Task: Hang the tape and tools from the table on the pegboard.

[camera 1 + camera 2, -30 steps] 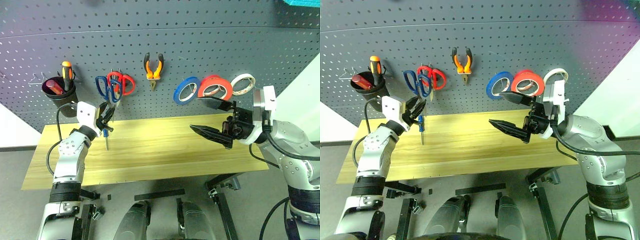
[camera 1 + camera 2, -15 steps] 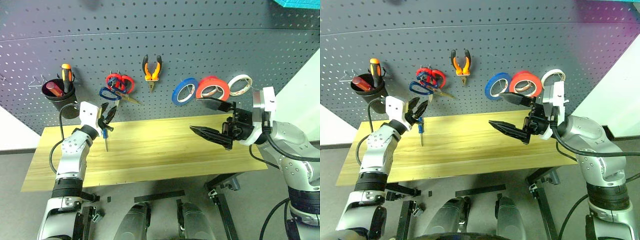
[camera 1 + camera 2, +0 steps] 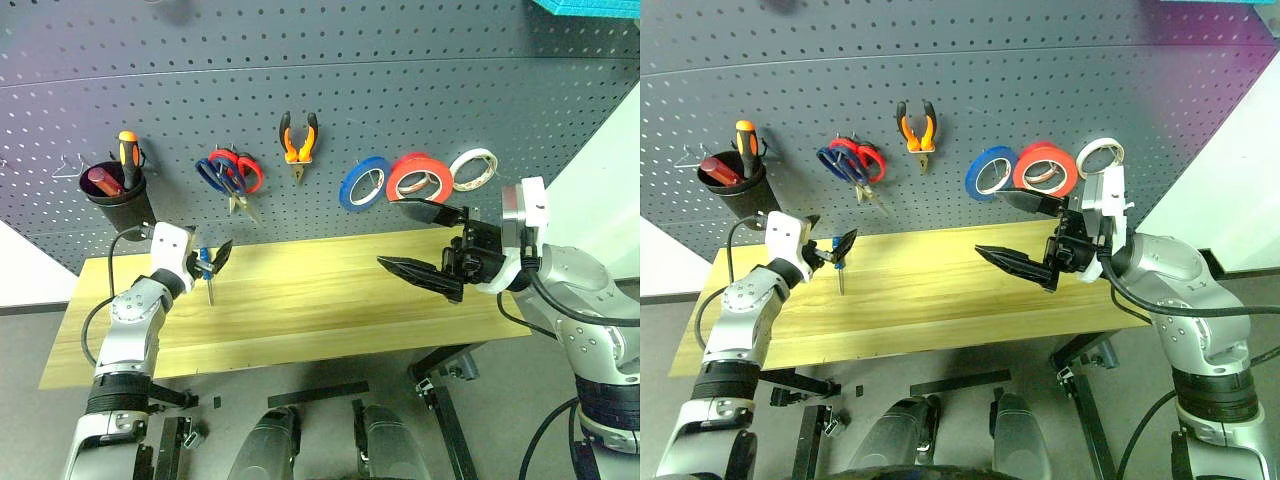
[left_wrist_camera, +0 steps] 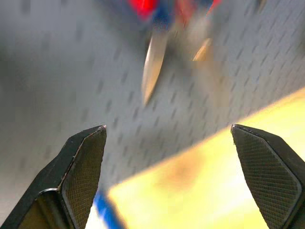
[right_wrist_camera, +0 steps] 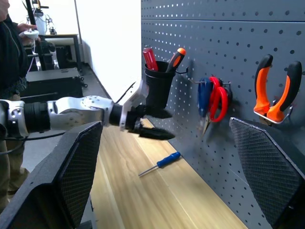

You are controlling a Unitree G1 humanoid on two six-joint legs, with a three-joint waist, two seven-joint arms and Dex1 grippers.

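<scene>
Three tools and one tape roll are assessed. Dark blue-handled scissors (image 3: 222,177) hang on the pegboard (image 3: 400,100), blades pointing down, overlapping the red-handled scissors (image 3: 243,172) on the same hook. Orange-handled pliers (image 3: 299,141) with black trim hang nose-down just right of them. Further right, the tape (image 3: 419,177), a wide solid red ring, hangs between a blue roll (image 3: 365,183) and a thinner pale roll (image 3: 472,169).

Blue-handled screwdriver (image 3: 207,274): slim, short, bright metal shaft. It lies on the table (image 3: 330,310) at the rear left, near the pegboard; the right wrist view shows it flat on the wood grain. In the head views its handle sits between the fingers of the left gripper (image 3: 205,262), which are spread wide and not clamped on it.

Right gripper (image 3: 420,240) hovers above the right part of the table, pointing toward the left, fingers spread apart, nothing between them.

A black cup (image 3: 115,190) at the pegboard's left holds an orange screwdriver (image 3: 127,155) and a red screwdriver (image 3: 103,181). A person (image 5: 12,86) stands beyond the table's far end in the right wrist view.
</scene>
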